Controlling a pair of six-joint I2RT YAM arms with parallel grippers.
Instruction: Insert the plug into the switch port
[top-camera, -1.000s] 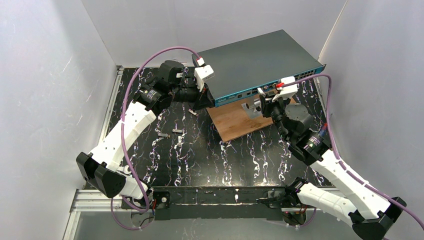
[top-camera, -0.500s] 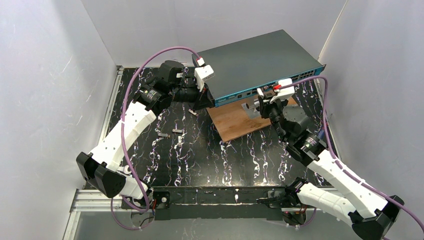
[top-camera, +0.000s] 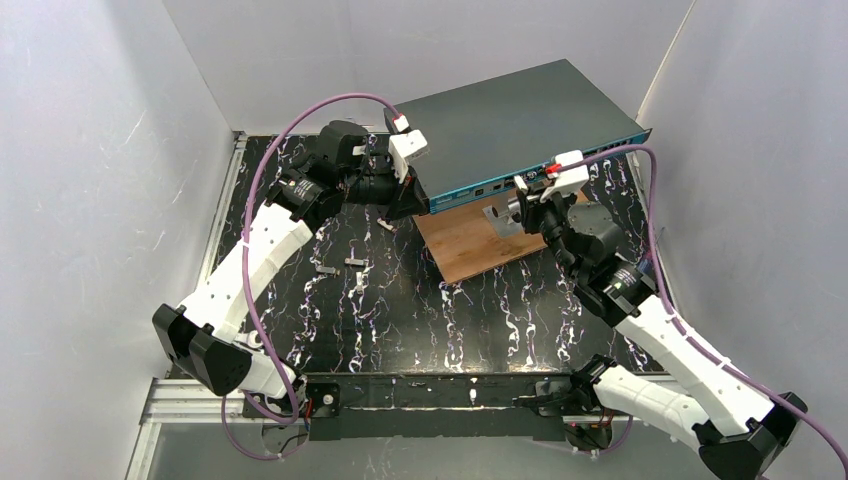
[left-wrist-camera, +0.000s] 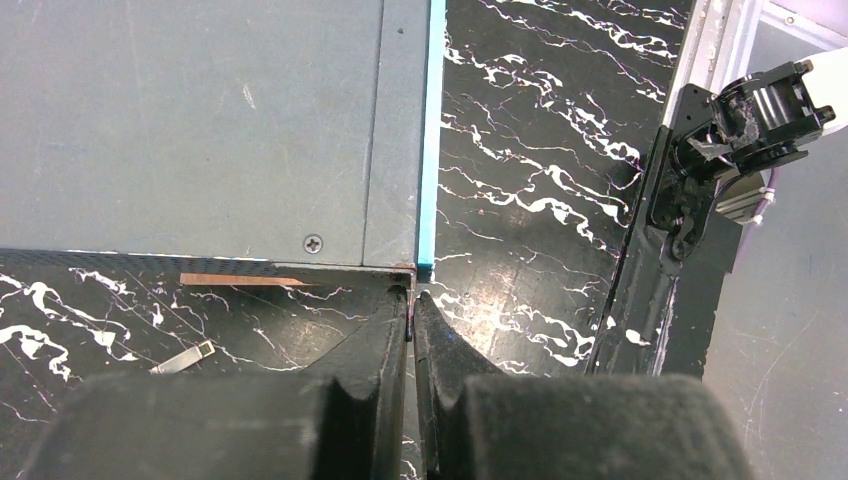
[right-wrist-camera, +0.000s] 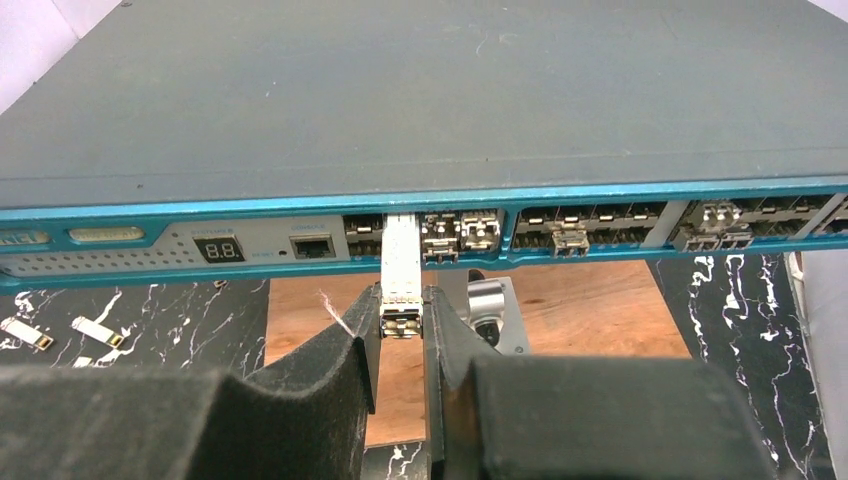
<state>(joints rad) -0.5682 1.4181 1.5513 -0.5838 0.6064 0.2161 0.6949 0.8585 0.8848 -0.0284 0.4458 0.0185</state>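
The switch is a flat dark grey box with a teal front strip of small sockets. It rests on a brown wooden board. My right gripper is shut on the plug, a small silver metal module. The plug's far end is in the mouth of a socket near the strip's middle. In the top view my right gripper is at the switch's front. My left gripper is shut on the thin edge at the switch's front left corner; it also shows in the top view.
The wooden board sticks out in front of the switch, with a silver metal bracket on it right of my right fingers. Small loose modules lie on the black marbled table. White walls close in on both sides.
My right arm has shifted slightly left and toward the switch front with the plug in its jaws. The left arm has not moved.
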